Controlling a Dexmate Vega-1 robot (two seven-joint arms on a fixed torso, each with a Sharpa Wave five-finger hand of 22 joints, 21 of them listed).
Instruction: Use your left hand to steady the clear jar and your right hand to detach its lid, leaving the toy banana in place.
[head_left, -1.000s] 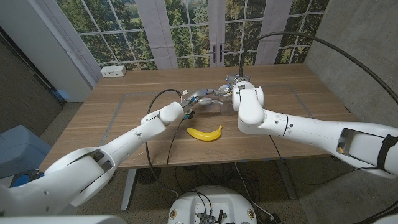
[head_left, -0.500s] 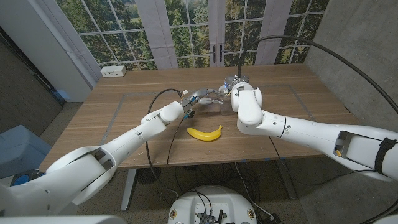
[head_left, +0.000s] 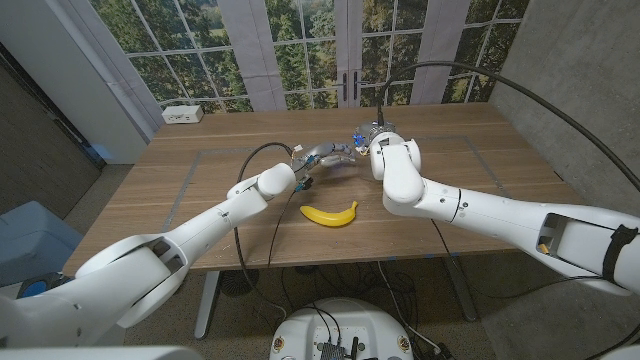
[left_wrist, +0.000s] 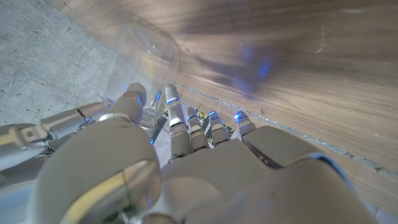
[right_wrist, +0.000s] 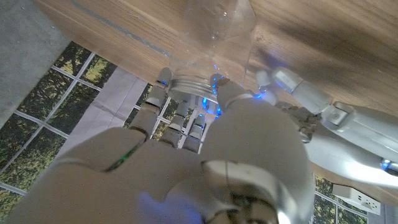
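The clear jar (head_left: 347, 163) stands at the table's middle back between both hands. My left hand (head_left: 322, 155) holds its side; the left wrist view shows the fingers (left_wrist: 169, 115) against the jar's clear wall (left_wrist: 140, 62). My right hand (head_left: 366, 138) is on the jar's top, largely hidden by its own wrist. In the right wrist view its fingers (right_wrist: 163, 84) close around the lid (right_wrist: 191, 84) above the clear body (right_wrist: 211, 31), with my left hand (right_wrist: 311, 99) beside it. The yellow toy banana (head_left: 330, 213) lies on the table in front of the jar, untouched.
A white power strip (head_left: 183, 114) lies at the table's back left corner. A black cable (head_left: 275, 215) runs from my left wrist over the table's front edge. Faint tape lines (head_left: 195, 165) mark a rectangle on the wooden table (head_left: 480, 160).
My right wrist has shifted slightly left and towards the back over the jar. The left hand, the jar and the banana stay where they were.
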